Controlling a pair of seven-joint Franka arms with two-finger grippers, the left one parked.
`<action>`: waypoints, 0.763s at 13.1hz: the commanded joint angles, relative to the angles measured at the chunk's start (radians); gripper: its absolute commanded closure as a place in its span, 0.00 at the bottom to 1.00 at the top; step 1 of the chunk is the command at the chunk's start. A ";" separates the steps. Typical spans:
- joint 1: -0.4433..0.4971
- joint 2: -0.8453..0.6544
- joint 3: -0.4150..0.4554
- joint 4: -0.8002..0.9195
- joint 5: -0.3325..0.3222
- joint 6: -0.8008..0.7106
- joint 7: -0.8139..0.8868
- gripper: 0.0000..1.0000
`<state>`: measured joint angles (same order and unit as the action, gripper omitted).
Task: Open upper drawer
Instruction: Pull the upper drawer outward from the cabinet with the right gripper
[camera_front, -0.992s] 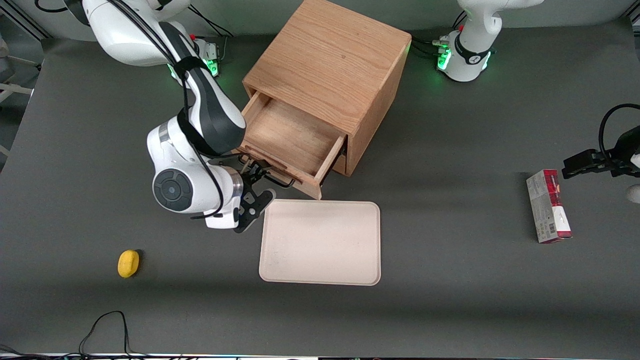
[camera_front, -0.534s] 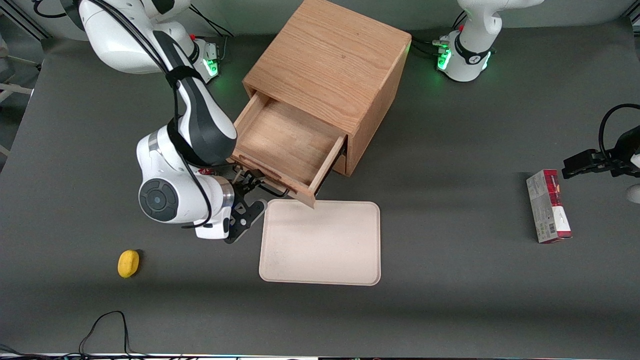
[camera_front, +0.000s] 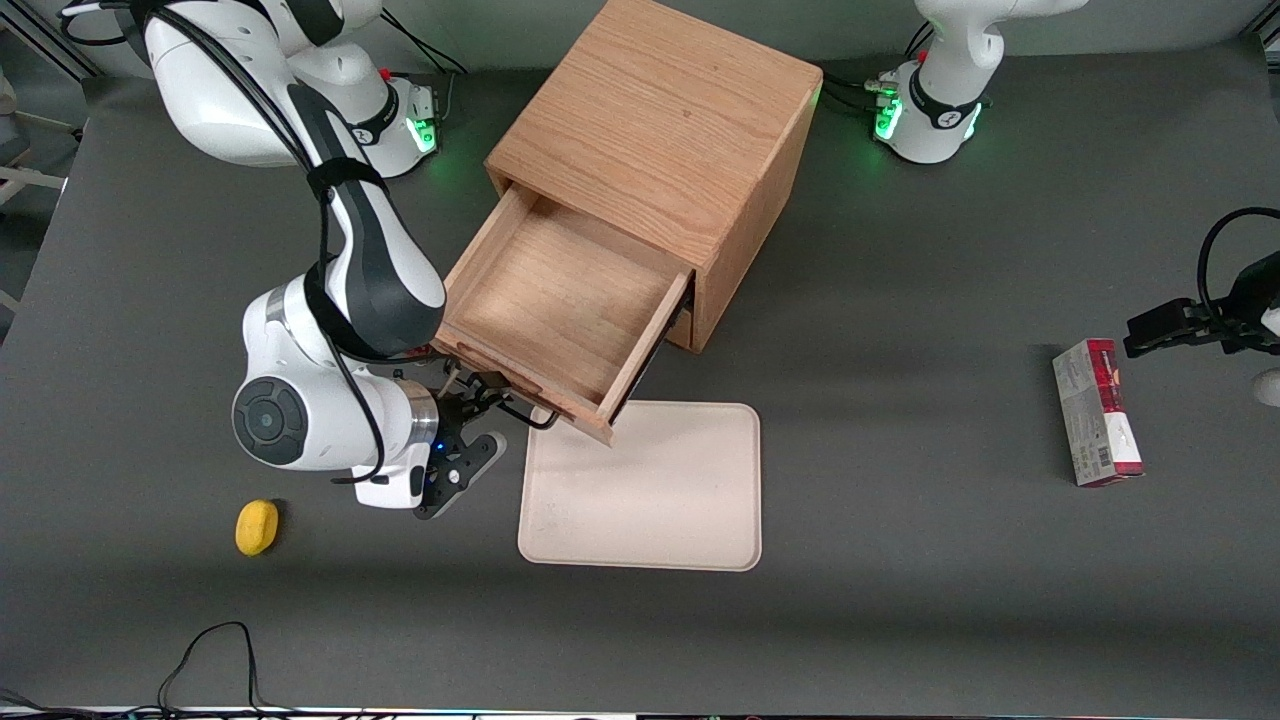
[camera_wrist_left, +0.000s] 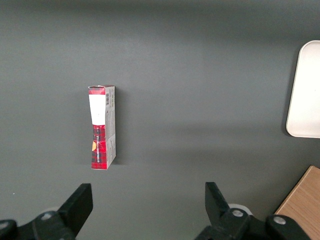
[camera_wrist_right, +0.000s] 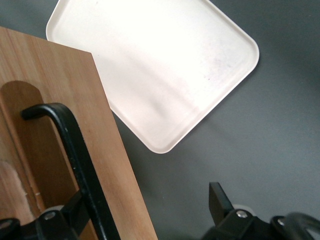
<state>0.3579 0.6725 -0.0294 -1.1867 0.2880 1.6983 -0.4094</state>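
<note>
The oak cabinet (camera_front: 660, 110) stands at the back middle of the table. Its upper drawer (camera_front: 560, 300) is pulled far out and is empty inside. The drawer's black bar handle (camera_front: 520, 400) faces my right gripper (camera_front: 468, 425), which sits in front of the drawer front. In the right wrist view the handle (camera_wrist_right: 75, 150) runs along the drawer front (camera_wrist_right: 55, 90). The gripper (camera_wrist_right: 147, 200) is open: one finger (camera_wrist_right: 75, 207) lies against the bar, between it and the drawer front, and the other finger (camera_wrist_right: 217, 195) stands well apart over the table.
A cream tray (camera_front: 640, 490) lies flat just nearer the front camera than the drawer, its corner under the drawer's front corner; it also shows in the right wrist view (camera_wrist_right: 165, 65). A yellow object (camera_front: 257, 526) lies toward the working arm's end. A red box (camera_front: 1097, 412) lies toward the parked arm's end.
My gripper has moved away from the cabinet, toward the front camera and the working arm's end. The upper drawer has slid further out with it, now overlapping the tray's corner.
</note>
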 joint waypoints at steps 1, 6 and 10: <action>-0.014 0.032 0.002 0.045 0.008 0.026 -0.023 0.00; -0.028 0.033 0.002 0.055 0.007 0.075 -0.019 0.00; -0.056 0.029 0.002 0.070 0.008 0.075 -0.026 0.00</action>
<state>0.3237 0.6836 -0.0298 -1.1662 0.2881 1.7699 -0.4132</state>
